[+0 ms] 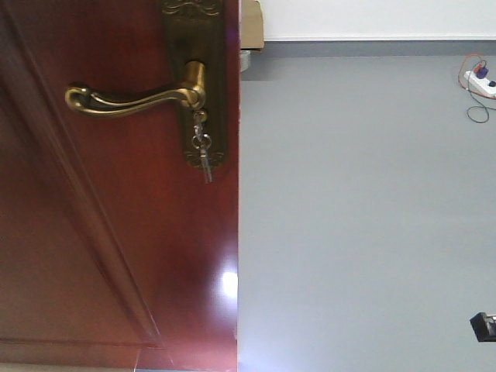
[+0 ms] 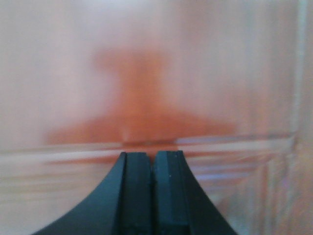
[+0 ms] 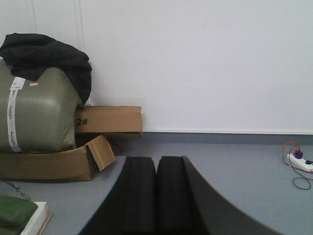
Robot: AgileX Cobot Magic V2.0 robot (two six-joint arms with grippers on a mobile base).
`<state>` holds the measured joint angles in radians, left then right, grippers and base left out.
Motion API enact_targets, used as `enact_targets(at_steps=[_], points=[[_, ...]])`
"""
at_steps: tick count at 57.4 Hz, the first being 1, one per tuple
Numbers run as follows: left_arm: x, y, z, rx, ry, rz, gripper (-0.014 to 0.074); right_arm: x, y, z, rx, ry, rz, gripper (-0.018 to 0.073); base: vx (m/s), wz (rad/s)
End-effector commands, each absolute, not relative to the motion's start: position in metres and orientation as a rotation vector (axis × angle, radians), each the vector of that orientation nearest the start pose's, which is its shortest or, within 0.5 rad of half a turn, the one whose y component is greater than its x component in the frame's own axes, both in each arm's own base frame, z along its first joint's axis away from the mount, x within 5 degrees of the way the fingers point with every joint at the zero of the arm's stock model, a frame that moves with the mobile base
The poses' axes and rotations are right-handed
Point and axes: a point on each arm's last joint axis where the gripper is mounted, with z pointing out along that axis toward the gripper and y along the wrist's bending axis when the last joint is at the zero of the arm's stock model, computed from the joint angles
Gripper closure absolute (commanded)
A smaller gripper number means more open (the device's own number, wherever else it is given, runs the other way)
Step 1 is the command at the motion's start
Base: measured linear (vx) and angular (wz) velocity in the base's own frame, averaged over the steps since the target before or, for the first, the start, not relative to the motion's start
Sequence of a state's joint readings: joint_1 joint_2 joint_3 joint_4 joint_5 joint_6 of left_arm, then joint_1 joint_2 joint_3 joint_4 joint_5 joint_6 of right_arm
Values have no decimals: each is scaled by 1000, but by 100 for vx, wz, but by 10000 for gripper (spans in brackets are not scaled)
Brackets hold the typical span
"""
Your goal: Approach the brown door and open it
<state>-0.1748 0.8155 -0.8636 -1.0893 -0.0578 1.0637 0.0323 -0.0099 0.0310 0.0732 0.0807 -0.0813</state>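
Brown door [image 1: 116,232] fills left half of front view, brass lever handle [image 1: 136,99] level, key [image 1: 203,155] hanging in lock below. Left gripper [image 2: 152,161] pads pressed together, nothing between, close before blurred reddish panel. Right gripper [image 3: 156,169] likewise closed, empty, facing white wall [image 3: 220,63], away from door.

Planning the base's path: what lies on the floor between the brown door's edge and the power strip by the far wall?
Nothing: in the front-facing view, bare grey floor runs from the brown door to the power strip.
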Motion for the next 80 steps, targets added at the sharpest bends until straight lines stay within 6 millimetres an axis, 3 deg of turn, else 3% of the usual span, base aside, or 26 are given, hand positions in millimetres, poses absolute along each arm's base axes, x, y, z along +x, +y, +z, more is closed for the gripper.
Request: enact_targets(at_steps=[1,73,80], points=[[164,-22,439,28,1355,-117,600,56,2,202,-34,1497,7,559,10,9],[165,-22,438,28,1357,-117,600,56,2,202,-34,1497,7,559,1,1],[165,-22,439,85,1347,-55,600,56,2,202,-34,1497,7,559,0,0]])
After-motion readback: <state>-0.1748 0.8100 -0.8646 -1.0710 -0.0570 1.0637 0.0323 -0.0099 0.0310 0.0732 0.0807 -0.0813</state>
